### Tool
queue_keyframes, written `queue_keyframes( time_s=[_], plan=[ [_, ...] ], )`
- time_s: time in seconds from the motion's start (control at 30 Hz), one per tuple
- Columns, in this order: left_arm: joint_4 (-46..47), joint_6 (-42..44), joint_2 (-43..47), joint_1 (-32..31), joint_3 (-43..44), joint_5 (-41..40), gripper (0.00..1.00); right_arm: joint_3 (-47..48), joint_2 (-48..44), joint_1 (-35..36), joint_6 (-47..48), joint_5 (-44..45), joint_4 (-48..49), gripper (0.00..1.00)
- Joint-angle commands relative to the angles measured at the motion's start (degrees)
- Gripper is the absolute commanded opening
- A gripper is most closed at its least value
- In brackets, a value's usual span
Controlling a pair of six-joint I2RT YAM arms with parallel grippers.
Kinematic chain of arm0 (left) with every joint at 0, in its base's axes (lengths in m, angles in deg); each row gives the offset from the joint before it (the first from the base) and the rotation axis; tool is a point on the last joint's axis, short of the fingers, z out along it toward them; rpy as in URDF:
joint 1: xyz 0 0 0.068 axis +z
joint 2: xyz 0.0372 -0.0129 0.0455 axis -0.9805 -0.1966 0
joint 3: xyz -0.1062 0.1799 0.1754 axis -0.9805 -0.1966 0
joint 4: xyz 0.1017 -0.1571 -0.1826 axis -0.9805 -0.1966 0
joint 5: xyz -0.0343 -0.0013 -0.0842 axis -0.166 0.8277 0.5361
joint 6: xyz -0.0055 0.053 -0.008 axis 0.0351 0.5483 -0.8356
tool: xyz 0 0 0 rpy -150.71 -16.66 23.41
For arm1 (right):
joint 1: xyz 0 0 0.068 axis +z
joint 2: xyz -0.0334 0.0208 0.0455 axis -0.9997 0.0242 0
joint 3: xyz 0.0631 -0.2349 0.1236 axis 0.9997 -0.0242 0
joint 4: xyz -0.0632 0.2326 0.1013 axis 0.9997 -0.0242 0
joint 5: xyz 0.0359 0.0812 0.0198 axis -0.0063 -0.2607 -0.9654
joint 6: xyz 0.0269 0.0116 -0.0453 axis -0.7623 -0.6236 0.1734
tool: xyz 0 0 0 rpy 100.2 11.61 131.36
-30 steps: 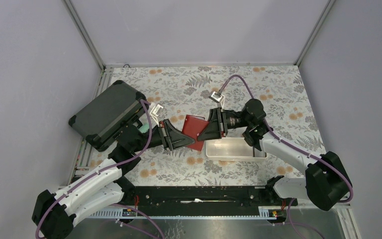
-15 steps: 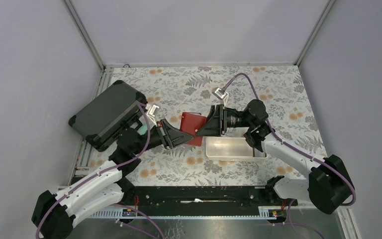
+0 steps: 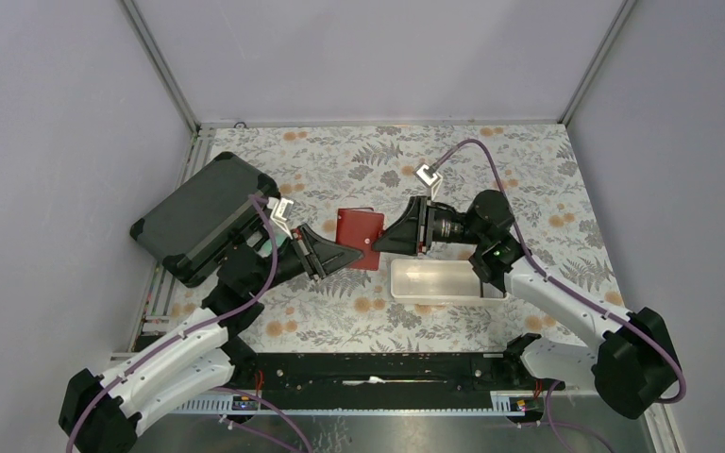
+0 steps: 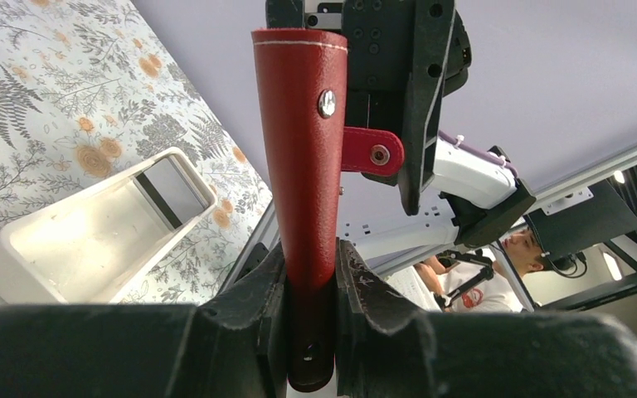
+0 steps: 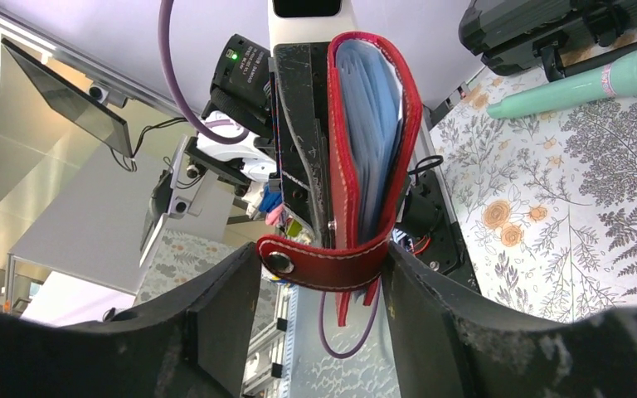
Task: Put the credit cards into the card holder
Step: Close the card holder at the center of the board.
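While the top view gives only a red square between two black tools, the wrist views add the details. From above, the card holder [image 3: 359,236] is held over the middle of the worktop [image 3: 538,179]. The left tool [image 3: 343,255] meets it from the left side and the right tool [image 3: 384,241] from the right side. A white tray [image 3: 444,280] lies just beside them, toward the near edge, and a dark grey case [image 3: 198,222] sits at the left edge.

The left wrist view shows what the top view cannot. The left tool is narrow and clamps the holder's lower end between both fingers, and the holder stands up from them. On the red face there is a metal snap [image 4: 327,103]. A short strap [image 4: 371,152] sticks out sideways to a black finger of the right tool, with a gap between that finger and the red face.

Only the right wrist view looks into the holder's open edge. There the light blue plastic sleeves [image 5: 367,116] sit inside, between the red covers. The right tool stands wide, with one finger on each side of the holder's end, and the loose strap lies across the space between them. I cannot tell if these fingers press on the leather. A mint green cylinder [image 5: 585,81] lies on the worktop near the case.
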Motion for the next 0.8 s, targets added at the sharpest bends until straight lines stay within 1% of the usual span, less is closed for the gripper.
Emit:
queue_keyframes(
  time_s=[0.0, 0.13, 0.2, 0.4, 0.63, 0.7, 0.77],
  plan=[
    [-0.28, 0.45, 1.66, 0.44, 0.19, -4.23, 0.04, 0.67, -3.16, -0.07, 2.28, 0.62, 1.04, 0.64],
    [-0.31, 0.08, 1.04, 0.44, 0.27, -2.84, 0.04, 0.97, -4.55, -0.12, 4.82, 2.29, -1.99, 0.72],
    [0.72, -0.43, 0.86, 0.48, -0.02, -2.17, 0.04, 1.02, -4.96, -0.13, 5.37, 3.07, -2.12, 0.74],
    [3.05, -1.32, 1.2, 0.54, -0.58, -0.77, 0.02, -0.21, -6.32, -0.38, 7.01, 6.0, -2.18, 0.76],
    [8.3, -3.3, 1.19, 0.64, -1.76, 1.39, 0.01, -2.06, -6.93, -1.92, 7.76, 8.44, -2.12, 0.77],
    [10.49, -4.38, 1.49, 0.69, -2.56, 1.13, 0.0, -2.38, -7.15, -2.5, 7.78, 8.42, -2.09, 0.8],
    [12.92, -5.52, 1.99, 0.85, -3.55, 0.54, 0.0, -2.88, -8.17, -3.21, 7.65, 8.77, -2.1, 0.86]
  ],
)
